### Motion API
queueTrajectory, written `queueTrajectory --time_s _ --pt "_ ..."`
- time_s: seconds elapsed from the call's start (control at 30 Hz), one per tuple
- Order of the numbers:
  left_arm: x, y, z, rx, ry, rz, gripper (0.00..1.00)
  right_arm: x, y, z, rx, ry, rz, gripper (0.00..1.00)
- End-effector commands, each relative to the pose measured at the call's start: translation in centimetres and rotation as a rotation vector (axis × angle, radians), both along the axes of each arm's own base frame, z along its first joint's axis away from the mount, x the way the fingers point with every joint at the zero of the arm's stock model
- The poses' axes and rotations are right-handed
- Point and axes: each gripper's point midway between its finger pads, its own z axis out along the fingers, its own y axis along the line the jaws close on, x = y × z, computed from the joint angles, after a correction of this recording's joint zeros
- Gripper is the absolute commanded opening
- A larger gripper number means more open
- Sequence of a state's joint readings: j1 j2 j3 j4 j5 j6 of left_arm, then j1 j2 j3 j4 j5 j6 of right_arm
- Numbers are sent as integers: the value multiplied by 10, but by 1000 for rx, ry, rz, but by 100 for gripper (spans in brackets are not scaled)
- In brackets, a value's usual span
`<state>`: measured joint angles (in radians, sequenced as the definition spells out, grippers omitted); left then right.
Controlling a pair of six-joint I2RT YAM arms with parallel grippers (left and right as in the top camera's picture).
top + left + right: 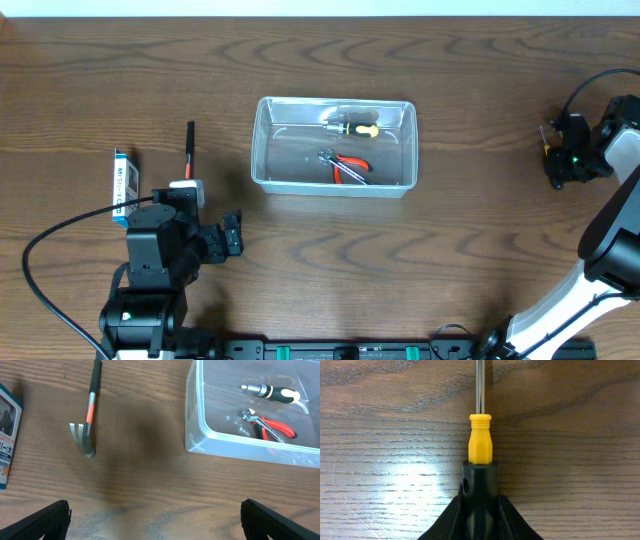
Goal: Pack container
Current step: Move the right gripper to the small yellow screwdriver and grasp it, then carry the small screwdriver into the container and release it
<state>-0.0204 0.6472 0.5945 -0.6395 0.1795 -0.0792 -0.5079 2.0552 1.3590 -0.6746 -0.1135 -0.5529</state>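
Overhead: container (335, 101) lies left of right jaws, which clamp a screwdriver (480, 440). Left jaws wide, nearer hammer (90, 407).

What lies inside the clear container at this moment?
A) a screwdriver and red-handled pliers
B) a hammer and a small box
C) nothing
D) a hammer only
A: the screwdriver and the pliers lie inside the container, while the hammer lies outside it.

Clear see-through rectangular plastic container (334, 190); red handles on steel pliers (348, 168). Brown streaked grain across wooden table (450, 260).
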Motion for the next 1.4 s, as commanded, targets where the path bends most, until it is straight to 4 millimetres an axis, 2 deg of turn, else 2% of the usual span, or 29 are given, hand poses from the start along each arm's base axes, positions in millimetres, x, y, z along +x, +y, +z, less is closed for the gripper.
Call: queueTrajectory --time_s 0.0,0.1,0.2,0.27,0.37,0.47,0.5,0.67,0.73,0.83,0.9,0.97,1.03,1.13,1.2,1.27,1.37 --pt "3 2 8 -1 -20 17 98 -20 -2 -29 -5 100 -13 13" --pt "3 2 8 -1 -20 17 98 -19 -1 -28 -2 97 -30 2" --pt "3 3 8 0 -20 17 98 -15 1 -21 -8 81 -33 1" --pt "3 3 8 -1 -20 17 98 -8 3 -9 -20 50 -24 1" --pt "3 2 8 -1 -20 16 98 7 8 18 -40 -21 -1 1" --pt "3 2 8 -1 -20 16 98 20 17 57 -82 -100 43 1" --pt "3 3 8 0 -20 17 98 24 23 74 -100 -132 68 1" --pt "3 3 8 3 -20 13 98 32 60 135 -152 -249 175 1" --pt "3 3 8 5 -21 11 98 33 80 157 -169 -292 233 1" --pt "3 3 8 11 -22 6 98 31 124 188 -185 -358 370 1" --pt "3 3 8 10 -22 6 98 26 162 204 -185 -397 494 1" --pt "3 3 8 10 -22 6 98 20 212 220 -156 -452 639 1" --pt "3 2 8 10 -22 6 98 13 254 226 -113 -487 766 1" --pt "3 3 8 10 -22 6 98 -3 316 224 -48 -502 943 1" --pt "2 2 8 10 -22 6 98 -12 347 215 -23 -482 1024 1" --pt "3 3 8 10 -22 6 98 -20 373 198 -2 -439 1099 1" --pt "2 2 8 10 -22 6 98 -27 398 164 20 -351 1178 1"
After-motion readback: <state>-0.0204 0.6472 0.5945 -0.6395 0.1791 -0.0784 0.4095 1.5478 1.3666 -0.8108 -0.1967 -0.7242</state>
